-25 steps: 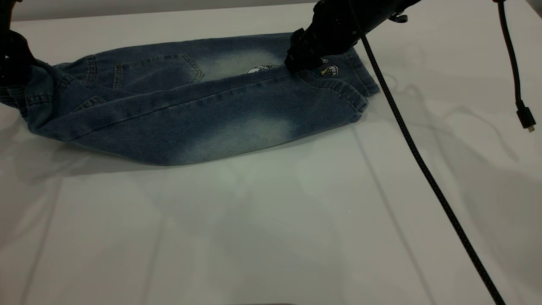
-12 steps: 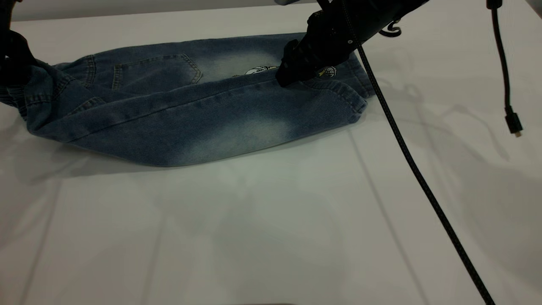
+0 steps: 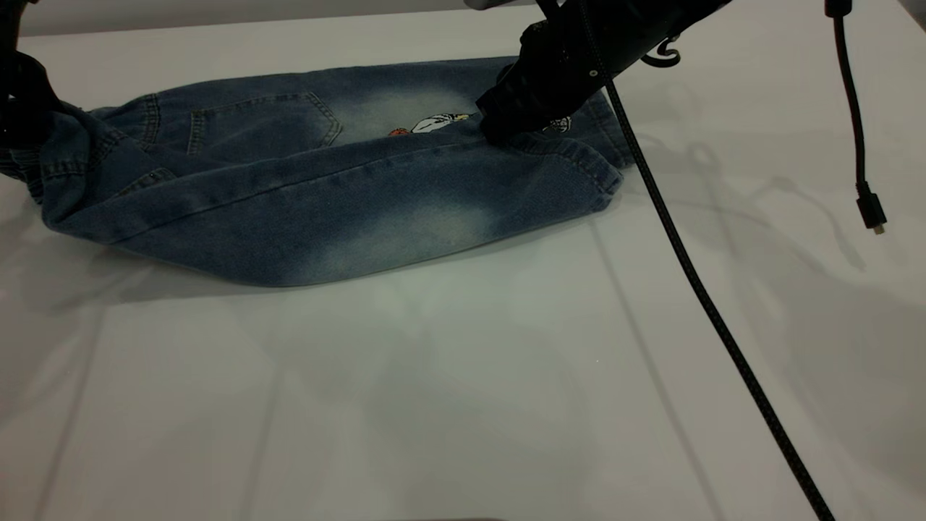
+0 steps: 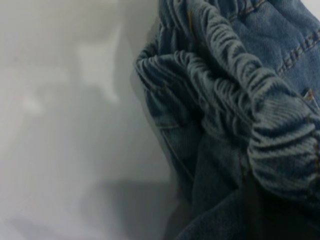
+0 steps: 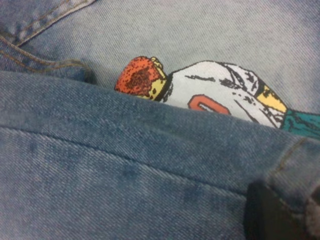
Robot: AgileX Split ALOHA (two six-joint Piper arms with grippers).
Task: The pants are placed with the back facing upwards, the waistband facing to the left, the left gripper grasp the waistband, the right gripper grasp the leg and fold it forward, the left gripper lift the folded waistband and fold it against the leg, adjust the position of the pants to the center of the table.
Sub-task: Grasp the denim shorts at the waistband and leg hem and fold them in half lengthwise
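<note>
At the hem end of the pants (image 3: 289, 217), the leg (image 3: 434, 210) is being pinched along its far edge by the right gripper (image 3: 495, 130). The right wrist view shows denim being clamped over a black fingertip (image 5: 272, 212), so the claw reads as closed on the cloth, narrow gap.

Change over the last second: the gripper is being shifted a little toward the waistband end, and the leg's edge is being drawn off the other leg. More of the cartoon print (image 3: 430, 124) is being uncovered; the orange ball is now exposed, which was hidden a second ago. The hem corner is being dragged slightly the same way.

The pants are being kept at the far left part of the table (image 3: 434, 398), lengthwise fold already made, plain leg lying on top, back pocket (image 3: 260, 123) still showing.

At the view's left edge, the waistband (image 4: 225, 100) is being held bunched and raised against the left gripper (image 3: 22, 101). Whether that claw is closed cannot be told.

Judgement: the lengthwise fold is being trimmed or released, not redone. The waistband-to-leg fold and the centring are still being waited on. Risk: the top leg is being pulled out of line with the lower one if the drag goes further. The long cable (image 3: 694, 275) is hanging across the hem end of the cloth in the view.
</note>
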